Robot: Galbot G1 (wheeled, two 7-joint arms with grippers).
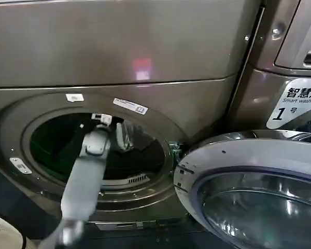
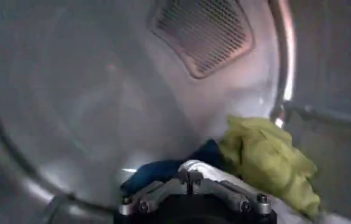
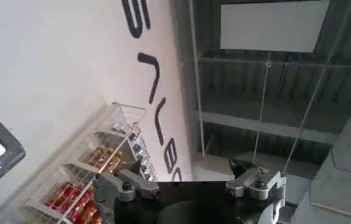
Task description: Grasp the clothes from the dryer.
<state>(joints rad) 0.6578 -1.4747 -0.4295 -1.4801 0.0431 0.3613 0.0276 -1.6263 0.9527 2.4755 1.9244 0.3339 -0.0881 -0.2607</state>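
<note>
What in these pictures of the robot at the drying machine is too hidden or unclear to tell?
- Left gripper: its fingertips are together in the left wrist view; whether it grips the clothes is unclear.
- Inside the dryer, head view: the left arm and darkness hide part of the clothes.

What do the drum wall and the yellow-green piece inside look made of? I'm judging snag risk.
The drum wall looks like smooth brushed metal, from its dull sheen. The yellow-green piece looks like soft matte cloth, crumpled into folds beside the left claw.

Second machine (image 1: 295, 78) labelled "Smart wash"; wire rack (image 3: 96, 176), red-gold packets.
</note>
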